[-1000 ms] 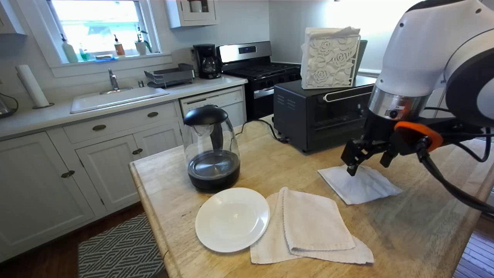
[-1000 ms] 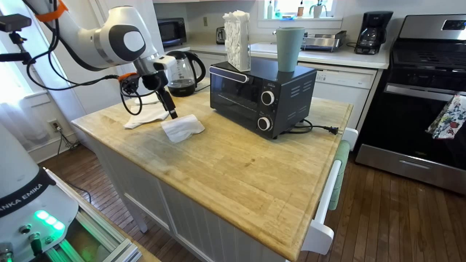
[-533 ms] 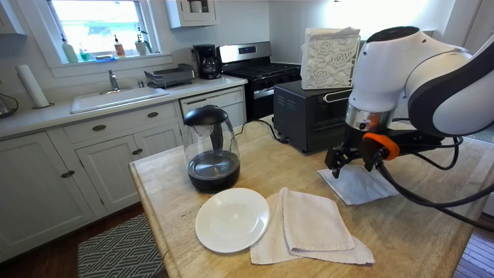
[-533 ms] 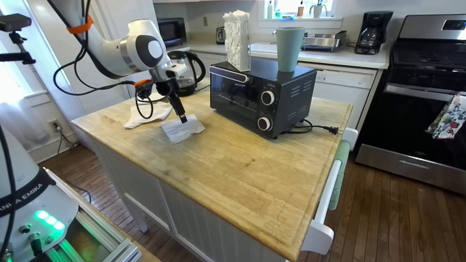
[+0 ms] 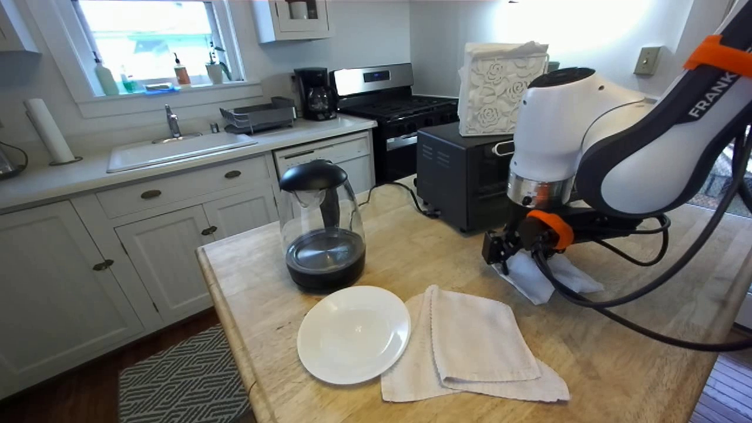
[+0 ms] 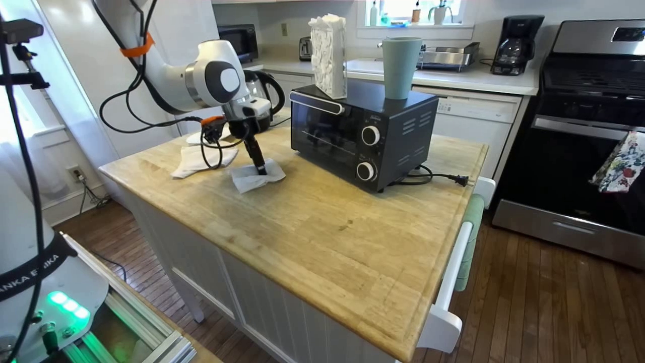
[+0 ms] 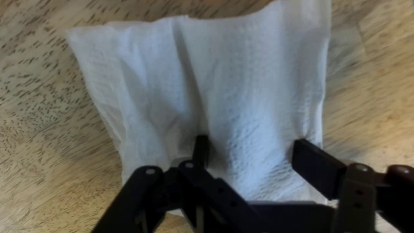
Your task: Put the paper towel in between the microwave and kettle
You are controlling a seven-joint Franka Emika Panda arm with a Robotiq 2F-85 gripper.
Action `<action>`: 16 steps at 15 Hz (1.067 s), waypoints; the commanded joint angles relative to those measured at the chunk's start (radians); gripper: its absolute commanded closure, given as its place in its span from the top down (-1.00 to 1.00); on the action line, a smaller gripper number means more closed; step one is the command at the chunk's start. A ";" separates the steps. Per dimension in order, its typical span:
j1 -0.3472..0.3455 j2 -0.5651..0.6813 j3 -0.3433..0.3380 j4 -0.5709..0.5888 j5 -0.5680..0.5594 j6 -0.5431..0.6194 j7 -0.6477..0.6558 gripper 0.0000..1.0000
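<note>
The paper towel (image 5: 529,281) is a thin white square lying wrinkled on the wooden table; it also shows in an exterior view (image 6: 249,180) and the wrist view (image 7: 245,74). My gripper (image 7: 250,149) points down onto it, its two black fingers apart. Both fingertips press into the towel, which creases and bulges between them. In an exterior view the fingertips (image 6: 262,171) touch the towel. The microwave (image 5: 443,176), a black oven with a silver handle, stands behind the gripper; its knobs show in an exterior view (image 6: 327,131). The glass kettle (image 5: 324,247) stands to its left, partly hidden elsewhere.
A white plate (image 5: 353,336) and a cream folded cloth (image 5: 482,338) lie in front of the kettle. A white napkin holder (image 6: 328,60) and a green cup (image 6: 400,68) stand on the microwave. A cord (image 5: 405,191) runs between kettle and microwave.
The arm has moved sideways toward the kettle side in an exterior view and lowered onto the paper towel. The towel has gone from flat to creased and shifted slightly under the fingers.
</note>
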 commanded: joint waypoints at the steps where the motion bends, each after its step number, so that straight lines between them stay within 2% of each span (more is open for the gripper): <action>1: 0.075 0.025 -0.051 0.028 0.121 0.003 -0.060 -0.20; 5: 0.092 0.013 -0.035 0.027 0.260 0.033 -0.137 -0.78; 7: 0.079 0.006 -0.001 0.023 0.370 0.077 -0.202 -0.97; 11: 0.056 0.004 0.090 0.027 0.629 0.212 -0.343 -1.00; 14: 0.028 0.020 0.170 0.057 0.811 0.355 -0.421 -0.99; 15: -0.028 0.027 0.234 0.070 0.821 0.387 -0.418 -0.99; 16: -0.036 0.038 0.248 0.082 0.835 0.440 -0.420 -0.99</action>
